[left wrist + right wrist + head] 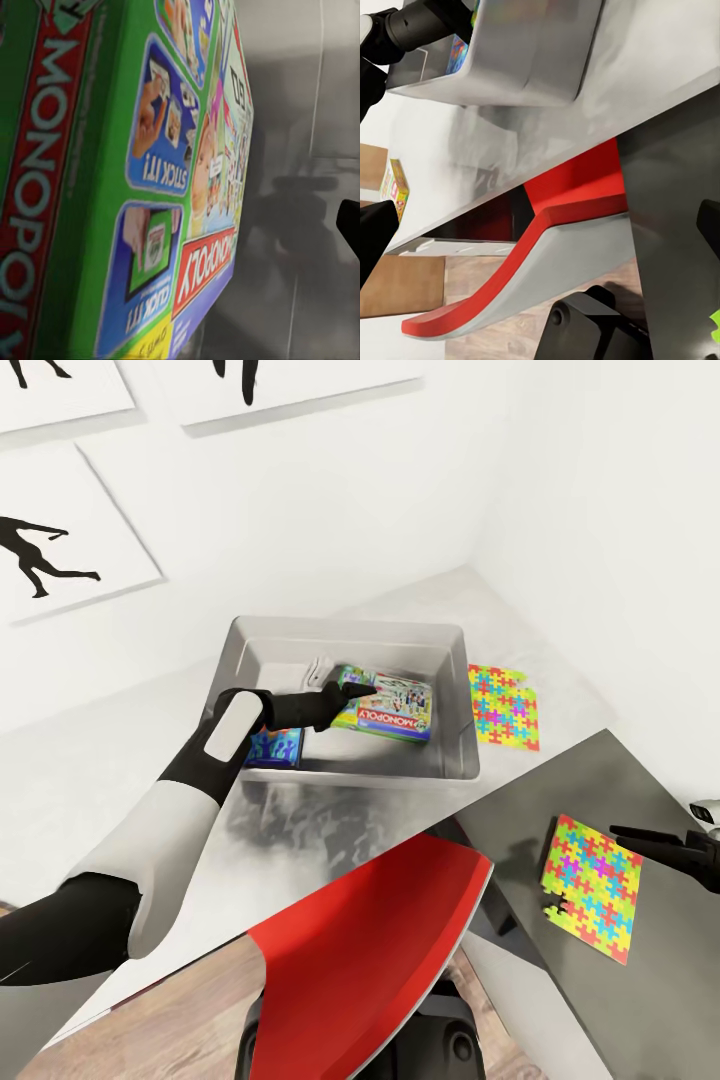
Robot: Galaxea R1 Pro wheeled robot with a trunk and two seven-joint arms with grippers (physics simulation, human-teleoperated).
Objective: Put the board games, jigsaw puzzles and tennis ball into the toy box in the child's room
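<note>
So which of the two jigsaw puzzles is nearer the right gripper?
The puzzle on the dark side table, just beside the right gripper. The other puzzle lies on the pale desk next to the grey bin.

The left arm reaches forward and away from the body, its white forearm rising from the near left and its black wrist stretched out level. The left gripper (pixel 358 688) points to the right at the far end of that reach; whether its fingers are parted or closed cannot be told. The right gripper (pixel 640 838) enters low at the near right edge, its dark fingers pointing left.
</note>
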